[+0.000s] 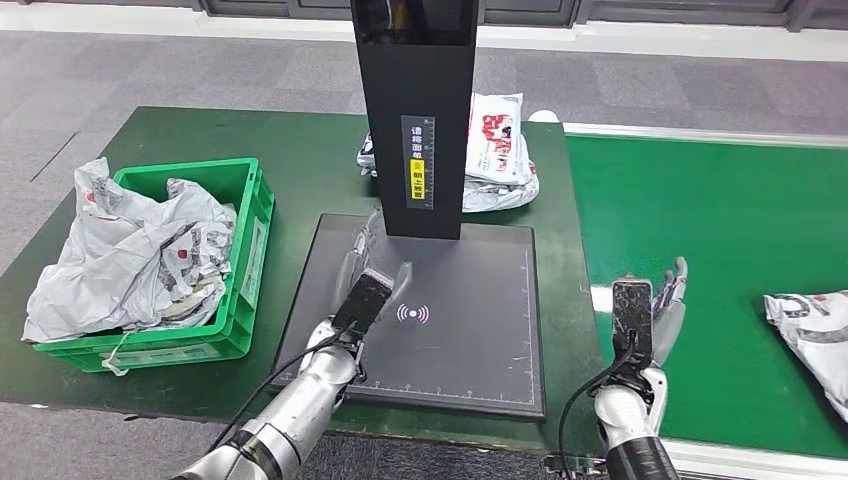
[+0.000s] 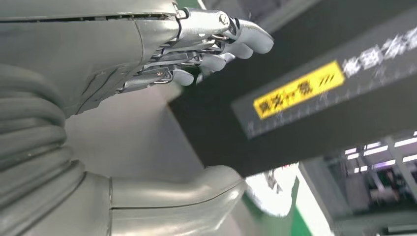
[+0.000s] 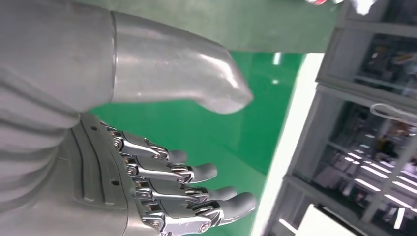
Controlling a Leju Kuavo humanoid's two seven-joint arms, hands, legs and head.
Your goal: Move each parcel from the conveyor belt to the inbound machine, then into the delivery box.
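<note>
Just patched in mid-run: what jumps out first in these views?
The tall black scanner column rises from the flat dark inbound platform at centre, with the open left hand above that platform. Left of it, a green plastic crate overflows with crumpled grey parcel bags. The open right hand hovers at the green conveyor belt's edge.

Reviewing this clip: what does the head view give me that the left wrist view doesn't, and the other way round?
Head view alone: the green crate heaped with parcels, the parcel pile behind the black column, one parcel on the conveyor belt, and the right hand, open over the belt's edge.

Left wrist view alone: a close look at the left hand's fingers, spread and holding nothing, plus a lit background.

Both: the left hand over the scanner platform, and the column's yellow label.
</note>
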